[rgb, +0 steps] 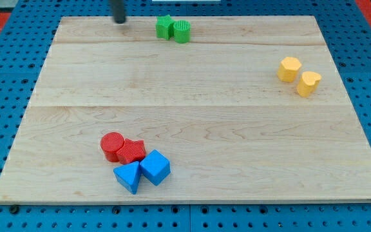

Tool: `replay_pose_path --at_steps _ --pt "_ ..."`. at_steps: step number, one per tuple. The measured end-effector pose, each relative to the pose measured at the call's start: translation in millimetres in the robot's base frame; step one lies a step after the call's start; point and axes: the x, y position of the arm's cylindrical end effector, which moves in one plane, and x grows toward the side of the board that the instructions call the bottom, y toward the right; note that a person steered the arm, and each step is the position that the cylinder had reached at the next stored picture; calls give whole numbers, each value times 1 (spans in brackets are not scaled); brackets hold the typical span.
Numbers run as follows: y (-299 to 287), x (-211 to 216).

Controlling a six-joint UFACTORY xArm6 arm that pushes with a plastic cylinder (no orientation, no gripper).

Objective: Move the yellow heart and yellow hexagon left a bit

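Note:
The yellow hexagon and the yellow heart sit side by side, touching, near the board's right edge, the heart just below and right of the hexagon. My tip is at the board's top edge, left of centre, far from both yellow blocks. It touches no block.
A green star and a green cylinder touch at the top centre, right of my tip. A red cylinder, a red star, a blue triangle and a blue cube cluster at the bottom left. The wooden board lies on a blue pegboard.

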Motion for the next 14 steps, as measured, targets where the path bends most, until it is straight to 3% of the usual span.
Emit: replay_pose_path --at_steps 1,4,5,6,7,8,9,10,11,12,13,14 --pt "100 14" --pt "222 99" --pt "168 61" --pt "141 84" --pt "173 140" --pt "210 152" --pt "173 141" --pt "255 114" --pt "321 122" --pt "317 158" --pt "312 167" --pt "376 151"
